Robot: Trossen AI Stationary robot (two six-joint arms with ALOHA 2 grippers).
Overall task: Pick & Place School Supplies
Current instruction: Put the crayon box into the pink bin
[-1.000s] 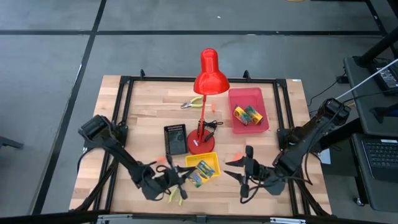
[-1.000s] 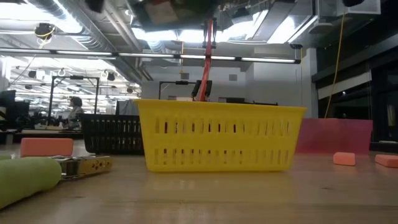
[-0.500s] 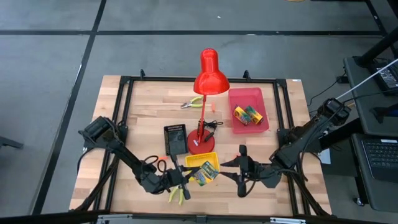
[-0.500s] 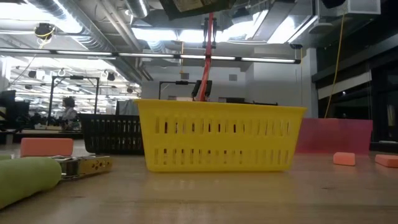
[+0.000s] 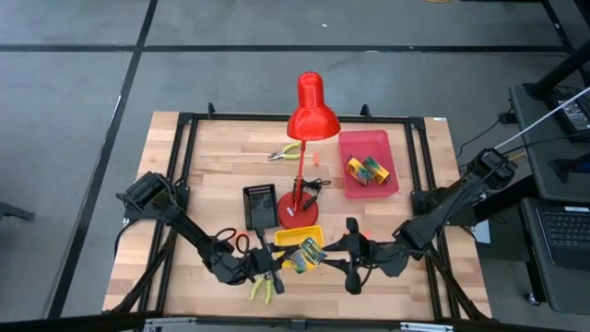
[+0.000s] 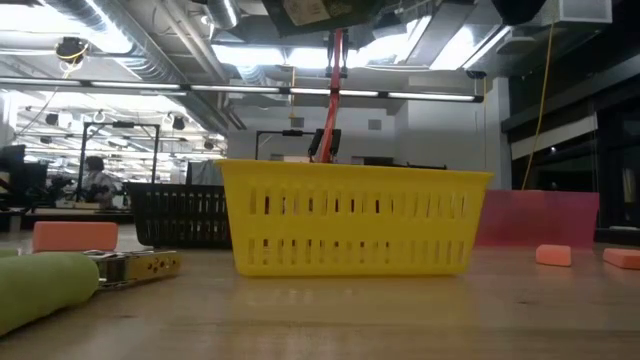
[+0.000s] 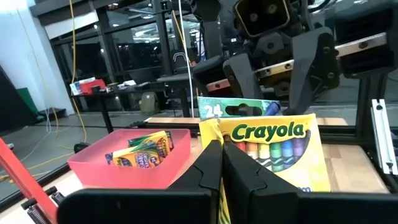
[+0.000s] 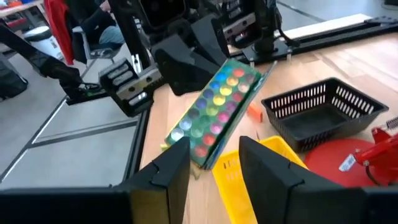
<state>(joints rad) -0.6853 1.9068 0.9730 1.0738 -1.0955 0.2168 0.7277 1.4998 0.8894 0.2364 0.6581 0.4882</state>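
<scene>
Light wooden table [image 5: 212,157] fills frame centre. Tall red desk lamp [image 5: 306,115] upper centre. Pink plastic tray [image 5: 369,163] right of lamp, two yellow-green crayon boxes [image 5: 368,170] inside. Yellow-handled pliers [image 5: 286,152] left of lamp. Black mesh tray [image 5: 259,206] centre. Yellow basket [image 5: 297,242] lower centre. Left gripper [image 5: 277,268] holds crayon box [image 5: 308,255] over basket; right gripper [image 5: 337,255] just beside box, fingers spread.

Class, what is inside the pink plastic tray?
The pink plastic tray holds two yellow-and-green crayon boxes. Anything beneath those boxes is covered.
</scene>
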